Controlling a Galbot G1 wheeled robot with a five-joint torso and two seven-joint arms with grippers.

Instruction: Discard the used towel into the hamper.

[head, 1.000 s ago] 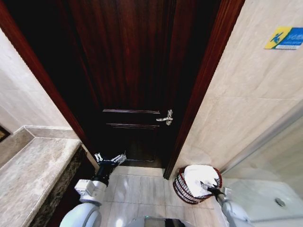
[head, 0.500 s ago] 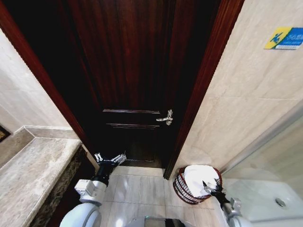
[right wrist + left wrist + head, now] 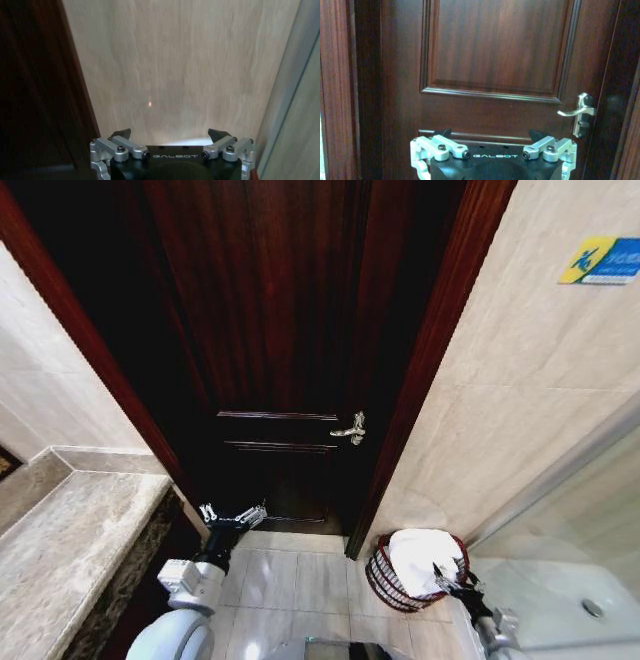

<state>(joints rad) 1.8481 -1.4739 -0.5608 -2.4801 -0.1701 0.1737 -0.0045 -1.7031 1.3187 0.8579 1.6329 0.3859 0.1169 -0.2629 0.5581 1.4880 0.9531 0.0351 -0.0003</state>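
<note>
The towel (image 3: 418, 558) lies white and bunched inside the hamper (image 3: 385, 582), which stands on the floor tiles in the corner between the door frame (image 3: 425, 370) and the beige wall (image 3: 520, 380). By my reading the drop is done, with nothing left but to clear my arm away. My right tool (image 3: 452, 577) hangs just over the hamper's near rim, fingers spread apart and empty, pointing toward the wall. My left tool (image 3: 232, 515) is parked well apart, beside the counter (image 3: 70, 540), jaws wide, aimed at the dark door (image 3: 290, 330) with its lever handle (image 3: 352, 430).
</note>
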